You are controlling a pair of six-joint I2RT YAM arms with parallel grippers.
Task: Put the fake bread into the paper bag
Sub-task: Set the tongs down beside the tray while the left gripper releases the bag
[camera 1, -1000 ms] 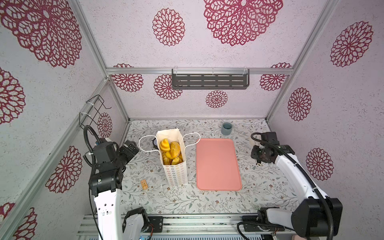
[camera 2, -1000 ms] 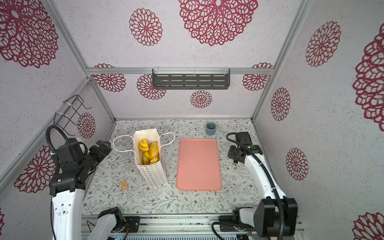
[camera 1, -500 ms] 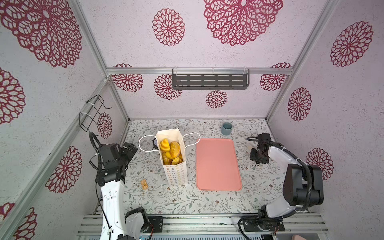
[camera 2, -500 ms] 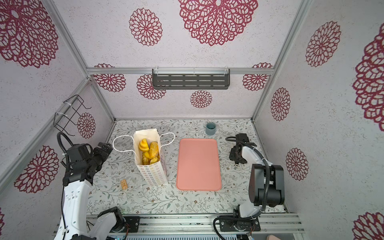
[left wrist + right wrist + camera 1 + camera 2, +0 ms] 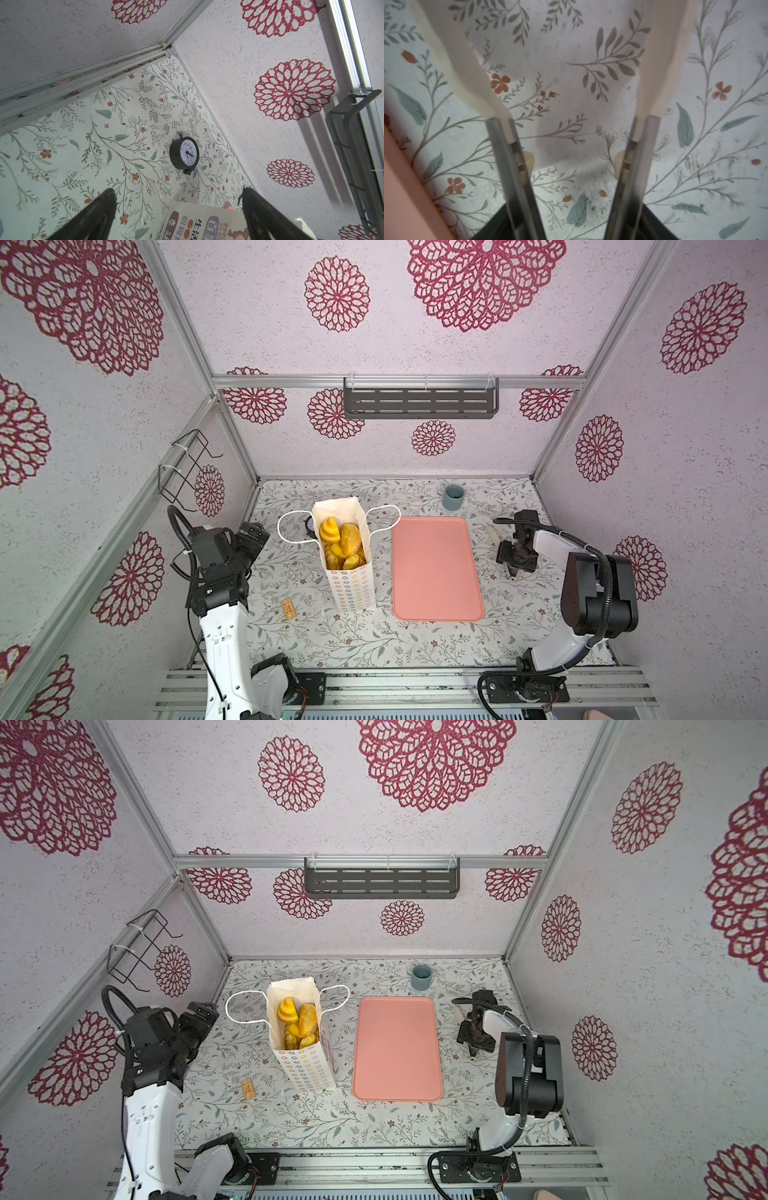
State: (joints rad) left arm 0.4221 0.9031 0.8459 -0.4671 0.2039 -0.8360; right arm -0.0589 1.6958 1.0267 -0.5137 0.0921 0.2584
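Left gripper: one; black jaws spread wide, empty.
Small tan rectangular cracker piece: one, behind the left gripper, towards its arm's base.
Round black alarm clock: one, ahead of the left gripper.
Tall white paper bag: one, upright, near the left gripper but not touching it.
Golden-yellow to orange-brown fake bread: at least five glossy pieces show, all inside the bag, a swirled one uppermost.
Flat pink rectangular tray: one, just beside the right gripper.
Right gripper: one; black jaws holding white-tipped metal tongs, their arms apart.

The cream-tipped metal tongs in my fingers stand spread wide over the floral-print tabletop, bare between their arms, with the salmon-pink tray's edge just alongside.
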